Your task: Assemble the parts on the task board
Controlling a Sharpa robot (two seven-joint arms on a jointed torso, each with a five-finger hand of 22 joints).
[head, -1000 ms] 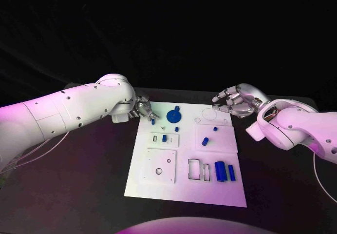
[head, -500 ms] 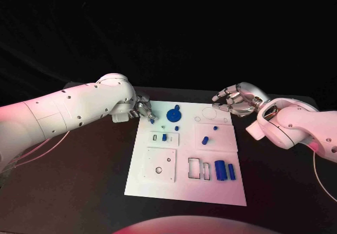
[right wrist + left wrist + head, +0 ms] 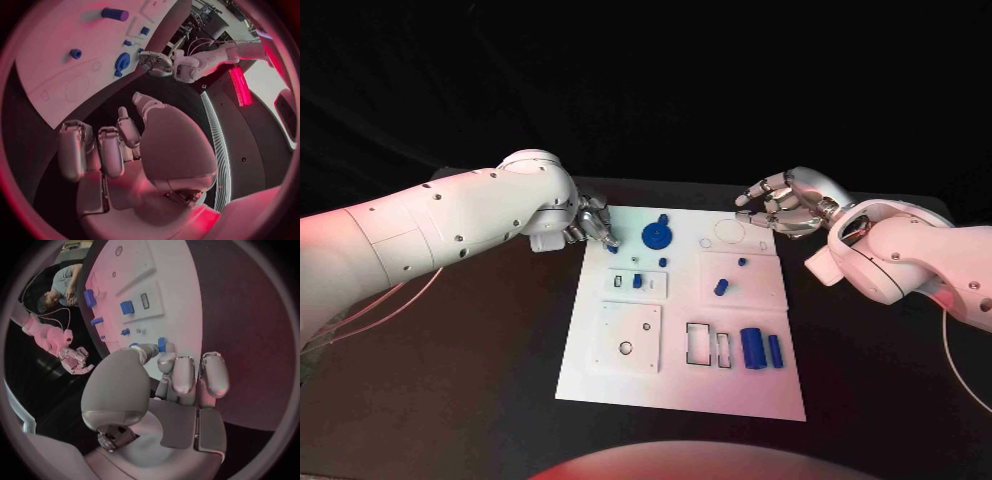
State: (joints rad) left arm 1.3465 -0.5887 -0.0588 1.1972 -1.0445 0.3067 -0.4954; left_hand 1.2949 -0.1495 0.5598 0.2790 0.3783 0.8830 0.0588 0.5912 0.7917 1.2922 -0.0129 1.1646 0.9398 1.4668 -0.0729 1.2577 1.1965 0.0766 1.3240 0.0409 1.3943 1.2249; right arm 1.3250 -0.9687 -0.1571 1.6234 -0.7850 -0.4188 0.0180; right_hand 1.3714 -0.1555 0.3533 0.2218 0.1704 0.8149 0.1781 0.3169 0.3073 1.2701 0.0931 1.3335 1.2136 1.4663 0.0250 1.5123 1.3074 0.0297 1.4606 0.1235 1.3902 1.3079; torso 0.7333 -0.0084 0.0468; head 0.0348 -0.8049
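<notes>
Task board [image 3: 678,395], no legible writing

We list, item by item:

1. Black table [image 3: 473,380]: matte top, dark and plain, reaching to the near edge on both sides.
2. Black backdrop [image 3: 646,80]: behind the table's far edge, unlit and without detail.
3. Thin pale cable [image 3: 390,303]: a slack curve over the table's left part.
4. Second thin cable [image 3: 956,375]: on the right, near the picture's edge.
</notes>
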